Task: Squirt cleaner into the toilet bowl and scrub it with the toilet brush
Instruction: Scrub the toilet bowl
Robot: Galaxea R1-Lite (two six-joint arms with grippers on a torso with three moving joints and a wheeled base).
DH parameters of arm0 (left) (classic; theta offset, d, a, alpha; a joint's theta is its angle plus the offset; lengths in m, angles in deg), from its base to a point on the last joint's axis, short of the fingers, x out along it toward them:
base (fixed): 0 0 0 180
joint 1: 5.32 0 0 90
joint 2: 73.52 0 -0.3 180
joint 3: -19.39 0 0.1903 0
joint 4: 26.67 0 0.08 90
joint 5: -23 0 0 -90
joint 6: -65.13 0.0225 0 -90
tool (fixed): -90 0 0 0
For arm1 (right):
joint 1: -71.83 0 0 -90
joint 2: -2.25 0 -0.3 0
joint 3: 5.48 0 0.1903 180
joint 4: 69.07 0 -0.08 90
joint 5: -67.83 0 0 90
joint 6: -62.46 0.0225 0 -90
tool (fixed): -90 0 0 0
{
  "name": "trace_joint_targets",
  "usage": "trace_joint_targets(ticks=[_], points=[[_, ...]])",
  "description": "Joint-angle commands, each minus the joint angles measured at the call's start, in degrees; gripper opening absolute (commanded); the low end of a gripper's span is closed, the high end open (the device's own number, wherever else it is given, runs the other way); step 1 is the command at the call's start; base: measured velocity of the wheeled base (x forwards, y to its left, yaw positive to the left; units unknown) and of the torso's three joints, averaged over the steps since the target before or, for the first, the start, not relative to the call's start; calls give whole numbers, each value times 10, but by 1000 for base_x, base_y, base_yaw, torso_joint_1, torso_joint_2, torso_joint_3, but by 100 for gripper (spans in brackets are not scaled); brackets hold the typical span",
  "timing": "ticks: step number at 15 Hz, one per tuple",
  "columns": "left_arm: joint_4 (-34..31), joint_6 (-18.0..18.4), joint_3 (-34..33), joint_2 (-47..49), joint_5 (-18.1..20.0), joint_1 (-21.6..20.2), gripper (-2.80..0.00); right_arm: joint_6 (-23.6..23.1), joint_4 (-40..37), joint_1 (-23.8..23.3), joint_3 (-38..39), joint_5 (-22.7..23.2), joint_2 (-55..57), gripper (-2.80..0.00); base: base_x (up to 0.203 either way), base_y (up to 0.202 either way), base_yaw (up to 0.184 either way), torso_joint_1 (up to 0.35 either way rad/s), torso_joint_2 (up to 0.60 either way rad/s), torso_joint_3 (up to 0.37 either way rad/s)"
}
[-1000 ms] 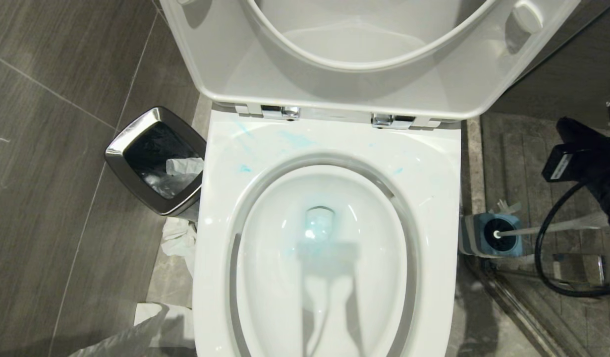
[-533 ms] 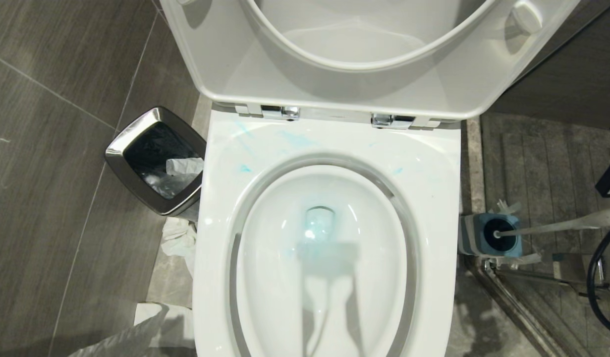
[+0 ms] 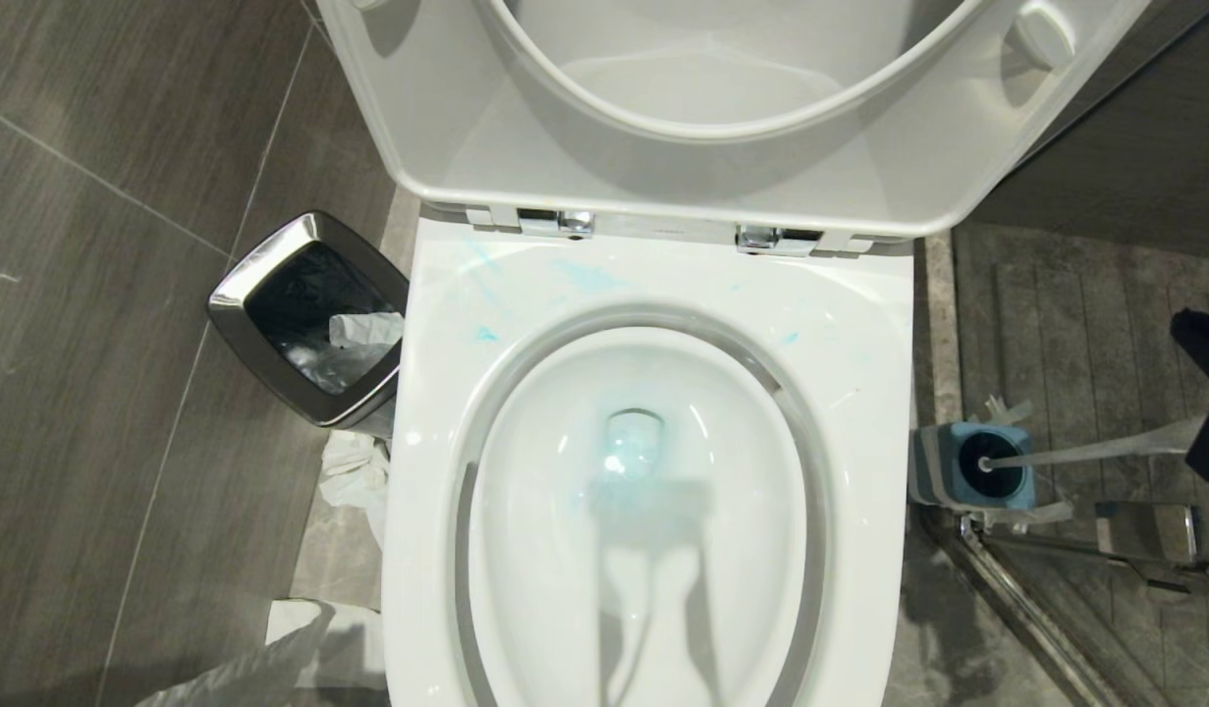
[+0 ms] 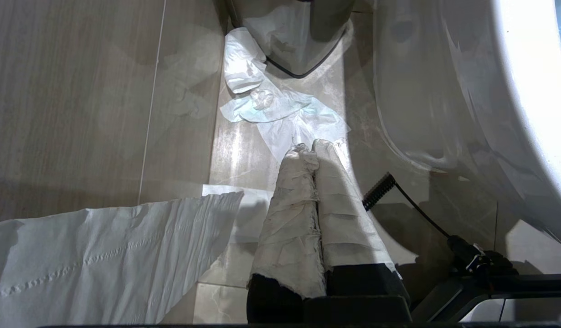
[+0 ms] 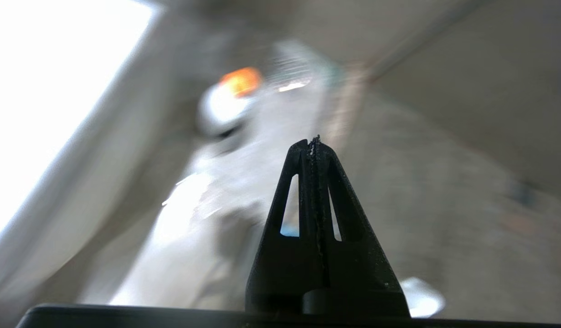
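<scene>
Right gripper [image 5: 313, 141]: the two black slotted fingers are pressed together tip to tip and hold nothing. In the head view only a dark part of the right arm [image 3: 1208, 393] shows at the right edge, next to the upper end of the brush handle; whether it touches the handle cannot be told.

Left gripper [image 4: 310, 148]: the two fingers, wrapped in off-white cloth, are closed against each other and hold nothing. It hangs low beside the toilet's outer wall, above the floor.

Toilet brush [image 3: 1095, 452]: one long slim white plastic handle, leaning to the right out of one squarish blue-and-grey striped holder [image 3: 948, 471]. The holder stands on the floor just beside the right edge of the toilet.

Toilet bowl [image 3: 643, 295]: one large white ceramic basin with a broad squarish rim, seat and lid raised, two chrome hinges [image 3: 555, 222] at the back. Turquoise smears mark the rim and turquoise liquid lies at the drain.

Cleaner [image 5: 230, 98]: one small whitish bottle with an orange cap, blurred in the right wrist view, ahead of the closed fingers and apart from them.

Room: grey tiled floor [image 3: 103, 344]. One square steel-rimmed waste bin [image 3: 304, 314] with a dark liner stands just left of the toilet. White crumpled paper [image 4: 280, 111] lies on the floor below the bin, and one wide sheet of white tissue [image 4: 102, 259] lies nearer the left gripper.
</scene>
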Motion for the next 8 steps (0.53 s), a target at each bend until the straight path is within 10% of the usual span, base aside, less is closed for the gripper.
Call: trace_joint_targets(ticks=[1, 8], points=[[0, 0, -4, 0, 0, 0, -280, 5, -122, -17, -6, 115, -85, -280, 0, 0, 0, 0, 0, 0], [0, 0, -4, 0, 0, 0, -280, 60, -381, -254, -8, 440, -227, -280, 0, 0, 0, 0, 0, 0]])
